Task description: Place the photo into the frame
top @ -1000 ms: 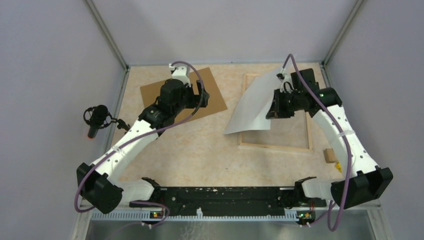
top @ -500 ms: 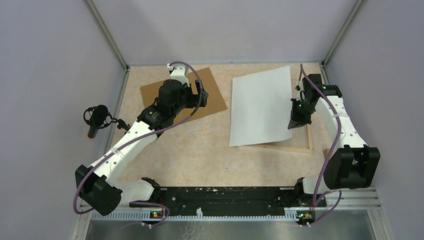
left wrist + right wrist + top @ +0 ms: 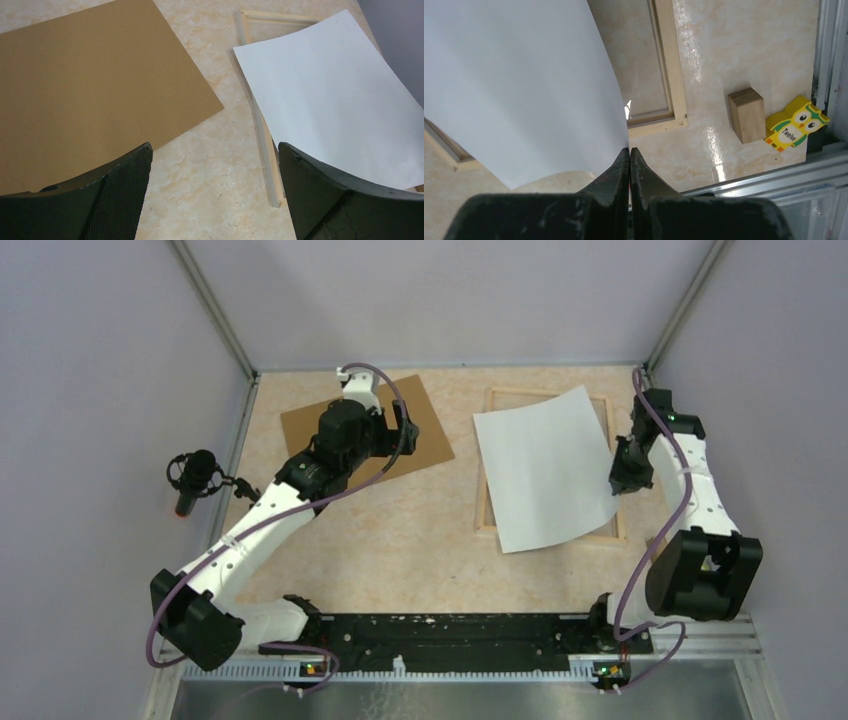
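While the photo [image 3: 548, 468], seen from above, hangs askew over the frame [image 3: 520, 392], the left claw [image 3: 214, 150] gapes above the board [image 3: 90, 85], and the right claw [image 3: 629, 152] pinches the photo's edge, so squaring corners before lowering seems wise.

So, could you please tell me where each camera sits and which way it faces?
Top external: fixed above and behind the bases, looking down on the table; left arm and right arm show.
Left wrist: on the left arm, looking down across the brown board; open left pincer at the bottom.
Right wrist: on the right arm, looking down; right pincer shut on the photo's edge.
Shared: all three show the photo, white side up, over the frame.
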Available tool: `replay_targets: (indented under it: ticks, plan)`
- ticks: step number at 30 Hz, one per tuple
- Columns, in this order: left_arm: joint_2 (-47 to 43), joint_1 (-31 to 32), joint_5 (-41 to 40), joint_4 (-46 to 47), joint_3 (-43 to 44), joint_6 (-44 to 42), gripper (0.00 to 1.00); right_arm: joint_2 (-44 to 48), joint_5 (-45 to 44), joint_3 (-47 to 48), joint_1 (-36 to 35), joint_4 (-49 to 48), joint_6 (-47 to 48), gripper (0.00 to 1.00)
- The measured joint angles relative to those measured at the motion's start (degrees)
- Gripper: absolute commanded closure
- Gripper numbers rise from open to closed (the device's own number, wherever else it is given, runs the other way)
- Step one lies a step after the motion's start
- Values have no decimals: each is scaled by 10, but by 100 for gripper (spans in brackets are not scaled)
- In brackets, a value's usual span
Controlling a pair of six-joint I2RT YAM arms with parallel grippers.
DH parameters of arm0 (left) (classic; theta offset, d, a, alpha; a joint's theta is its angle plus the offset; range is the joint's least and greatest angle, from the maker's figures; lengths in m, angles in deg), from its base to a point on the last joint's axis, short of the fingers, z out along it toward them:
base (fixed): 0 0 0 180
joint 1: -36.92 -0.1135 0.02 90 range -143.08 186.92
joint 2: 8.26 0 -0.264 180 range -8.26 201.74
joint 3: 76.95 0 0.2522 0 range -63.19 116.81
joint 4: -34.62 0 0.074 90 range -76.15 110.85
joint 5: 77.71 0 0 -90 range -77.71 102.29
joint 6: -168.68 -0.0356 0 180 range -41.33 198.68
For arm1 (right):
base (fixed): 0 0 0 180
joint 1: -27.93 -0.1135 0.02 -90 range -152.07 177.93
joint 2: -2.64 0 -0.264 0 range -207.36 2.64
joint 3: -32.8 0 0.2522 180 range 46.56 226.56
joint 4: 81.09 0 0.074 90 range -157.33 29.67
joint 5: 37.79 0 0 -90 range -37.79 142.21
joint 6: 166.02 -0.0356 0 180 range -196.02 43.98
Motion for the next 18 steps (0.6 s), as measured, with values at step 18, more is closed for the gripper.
replay_targets:
  ticks: [18]
  plan:
    - [0,3,6,0,0,0,2,98,134,-217,96,-249,-31,100]
